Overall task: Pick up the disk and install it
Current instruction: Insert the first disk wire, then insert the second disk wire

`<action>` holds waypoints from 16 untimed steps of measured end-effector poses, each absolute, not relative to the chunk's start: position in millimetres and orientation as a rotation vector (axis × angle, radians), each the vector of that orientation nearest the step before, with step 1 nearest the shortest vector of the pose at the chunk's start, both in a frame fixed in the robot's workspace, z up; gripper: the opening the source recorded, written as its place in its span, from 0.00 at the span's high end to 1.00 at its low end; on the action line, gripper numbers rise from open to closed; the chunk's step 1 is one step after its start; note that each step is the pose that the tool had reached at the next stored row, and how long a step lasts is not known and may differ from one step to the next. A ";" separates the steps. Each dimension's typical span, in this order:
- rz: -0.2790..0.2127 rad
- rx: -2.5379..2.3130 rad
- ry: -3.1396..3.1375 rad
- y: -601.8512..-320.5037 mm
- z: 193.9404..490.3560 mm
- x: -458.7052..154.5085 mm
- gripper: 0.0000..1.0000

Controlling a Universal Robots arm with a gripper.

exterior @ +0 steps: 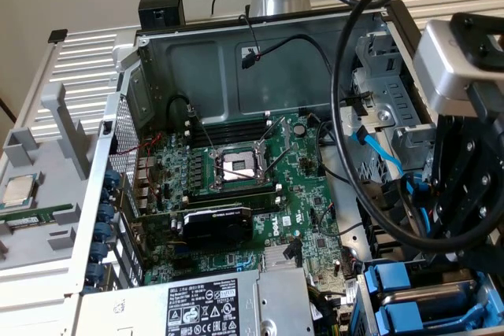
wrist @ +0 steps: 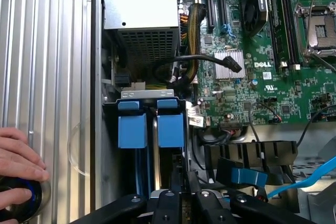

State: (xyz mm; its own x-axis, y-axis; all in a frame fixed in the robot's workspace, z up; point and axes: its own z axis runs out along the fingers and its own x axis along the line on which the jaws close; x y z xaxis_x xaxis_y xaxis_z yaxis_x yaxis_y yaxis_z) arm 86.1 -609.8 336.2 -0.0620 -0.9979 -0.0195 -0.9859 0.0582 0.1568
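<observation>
Fingers (wrist: 181, 203) hover over the disk (wrist: 170, 124) in its bay; tilting could jam it, and loose cables (wrist: 210, 61) sit near.

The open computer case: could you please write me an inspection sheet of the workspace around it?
Surface: ribbed metal table carrying the open case; the motherboard's processor socket is empty.
Job's things: two blue carriers stand side by side in the drive bay; I cannot tell which holds the disk.
Clutter: processor chip and green memory stick on a grey tray, exterior view's left.
Grippers: tool hangs over the drive bay.
Cables: black cable loop and blue cable beside the tool.
Surroundings: a person's hand rests on a round black button.
</observation>
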 end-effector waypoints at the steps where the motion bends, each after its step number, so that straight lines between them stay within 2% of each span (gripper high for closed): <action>1: -0.195 2.085 -2.215 -609.8 336.0 86.2 0.84; 16: -0.195 2.085 -2.215 -609.8 334.1 86.2 0.84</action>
